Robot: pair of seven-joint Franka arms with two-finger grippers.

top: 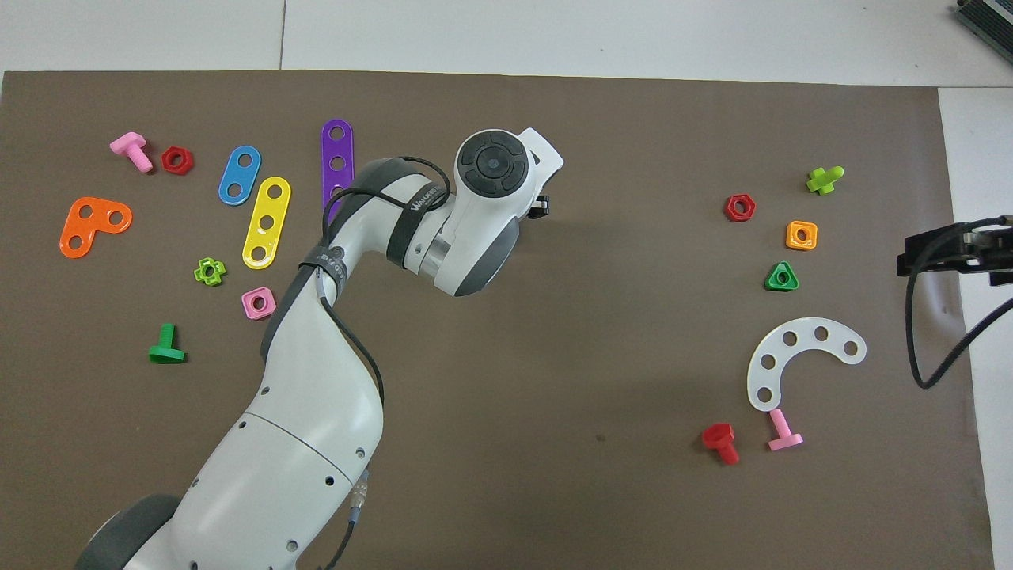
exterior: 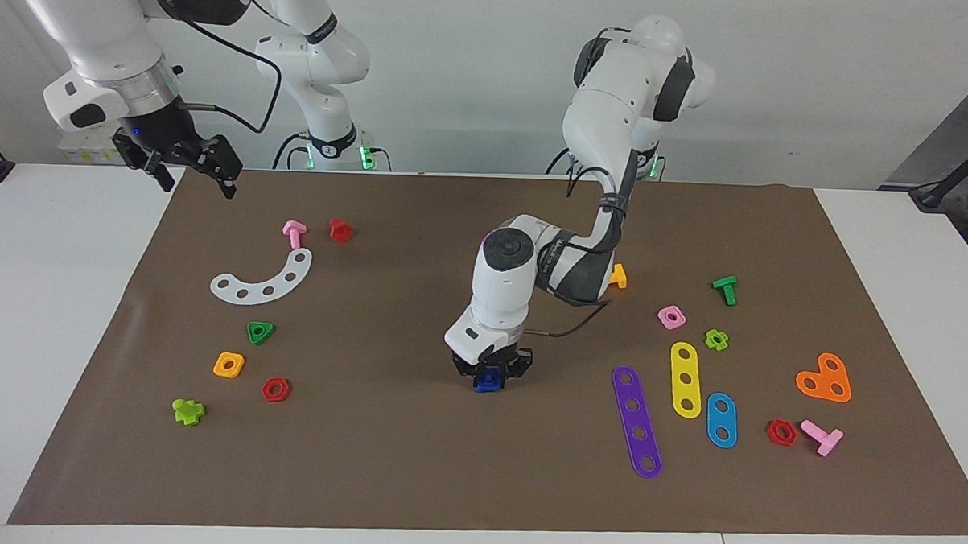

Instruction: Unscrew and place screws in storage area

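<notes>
Nearest the robots, the right claw point(exterior: 191, 165) hangs in the air over the mat's edge at the right arm's end of the table point(exterior: 56, 305), its fingers apart and holding nothing; that arm waits. Just below it lies the storage area point(exterior: 233, 295), a plain stretch of brown paper mat point(exterior: 412, 479) where a pink bolt point(exterior: 294, 233) and a red bolt point(exterior: 340, 230) lie beside a white curved strip point(exterior: 263, 280) with five holes. Farther out in the same stretch sit a green triangular nut point(exterior: 260, 333), an orange square nut point(exterior: 229, 364), a red hexagonal nut point(exterior: 275, 389) and a lime-green cross-headed bolt point(exterior: 188, 411), all of glossy moulded plastic.

Mid-table, the left claw point(exterior: 492, 372) is down at the mat, its fingers closed around a dark-blue screw point(exterior: 489, 381), well apart from the storage area. Whether the piece is free of its nut cannot be told, so the unscrewing looks in hand or just finished, with the carry across yet to come.

Toward the left arm's end lie flat purple point(exterior: 636, 422), yellow point(exterior: 685, 380) and blue point(exterior: 721, 420) strips, an orange heart-shaped plate point(exterior: 824, 379), a green bolt point(exterior: 726, 289) and a pink T-shaped bolt point(exterior: 821, 437), apparently work left.
</notes>
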